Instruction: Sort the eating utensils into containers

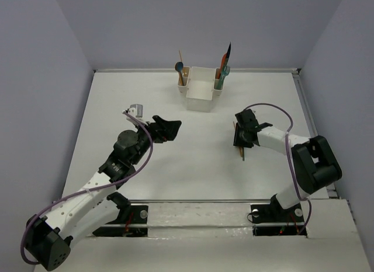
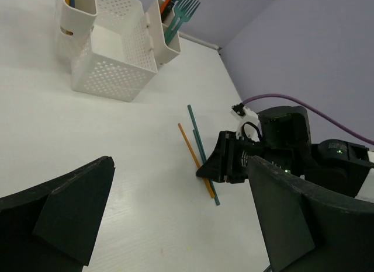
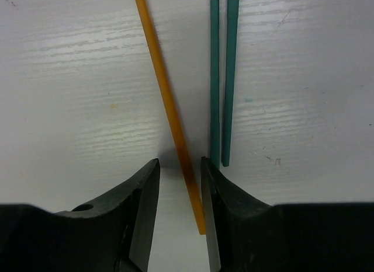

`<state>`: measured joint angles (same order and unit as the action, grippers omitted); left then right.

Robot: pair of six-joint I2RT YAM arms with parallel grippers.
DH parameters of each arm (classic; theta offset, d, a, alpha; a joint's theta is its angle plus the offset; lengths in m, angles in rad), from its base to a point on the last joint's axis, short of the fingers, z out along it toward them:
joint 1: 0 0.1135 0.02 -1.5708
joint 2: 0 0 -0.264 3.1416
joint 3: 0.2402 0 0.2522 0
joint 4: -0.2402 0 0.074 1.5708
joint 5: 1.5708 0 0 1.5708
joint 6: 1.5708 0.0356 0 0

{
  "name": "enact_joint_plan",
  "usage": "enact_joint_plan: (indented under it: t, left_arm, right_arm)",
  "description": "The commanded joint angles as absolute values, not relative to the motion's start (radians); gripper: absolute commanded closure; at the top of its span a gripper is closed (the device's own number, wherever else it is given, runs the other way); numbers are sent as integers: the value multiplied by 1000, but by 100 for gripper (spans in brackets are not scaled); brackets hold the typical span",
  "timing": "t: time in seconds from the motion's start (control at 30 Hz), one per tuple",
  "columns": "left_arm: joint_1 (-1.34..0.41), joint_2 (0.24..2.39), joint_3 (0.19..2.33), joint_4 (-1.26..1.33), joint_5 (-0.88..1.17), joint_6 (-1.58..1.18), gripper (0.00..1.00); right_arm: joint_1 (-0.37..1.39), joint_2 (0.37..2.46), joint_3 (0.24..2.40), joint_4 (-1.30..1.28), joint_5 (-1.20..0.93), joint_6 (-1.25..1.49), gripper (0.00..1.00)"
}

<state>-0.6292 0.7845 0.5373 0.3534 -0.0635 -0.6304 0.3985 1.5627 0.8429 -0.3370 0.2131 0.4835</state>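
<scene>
Orange chopstick [image 3: 167, 103] judged light, stiff, slick. Hold advised at 6 o'clock end, straddled by right gripper [image 3: 180, 161], jaws slightly parted. Teal chopsticks [image 3: 215, 79] beside, 3 o'clock. Left gripper [image 1: 168, 128] spread wide.

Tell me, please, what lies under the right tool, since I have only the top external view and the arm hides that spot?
Observer: The right wrist view shows three chopsticks: one orange chopstick and two teal chopsticks side by side.
Operator: Which of them is the tool lined up on?
Observer: The orange one lies in the gap of the open right tool; the teal pair lies just outside it.
Operator: Thank you. What stands in the caddy's right pocket?
Observer: The left wrist view shows a teal fork, prongs up, in that side pocket of the caddy.
</scene>
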Motion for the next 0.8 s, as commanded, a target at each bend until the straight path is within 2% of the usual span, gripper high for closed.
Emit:
enact_joint_plan:
  t: [0.0, 0.2, 0.33, 0.4, 0.47, 0.63, 0.77]
  left_arm:
    - [-635, 770, 508, 350, -40, -640, 1]
    - [-635, 808, 508, 383, -32, -646, 1]
    - [-635, 862, 526, 393, -14, -653, 1]
    - [-635, 906, 554, 388, -2, -660, 1]
    - [-635, 936, 570, 379, 35, -664, 1]
    - [-635, 1006, 597, 408, 97, -693, 4]
    - [-635, 1061, 624, 445, 144, -718, 16]
  right_arm:
    - [394, 1589, 867, -338, 193, 506, 62]
    - [394, 1600, 848, -324, 181, 503, 74]
    - [394, 1601, 848, -316, 152, 479, 86]
    - [416, 1621, 862, -310, 131, 460, 95]
    - [426, 1640, 870, -307, 123, 450, 99]
    - [455, 1603, 855, -220, 123, 419, 100]
    - [494, 1449, 804, -115, 52, 393, 100]
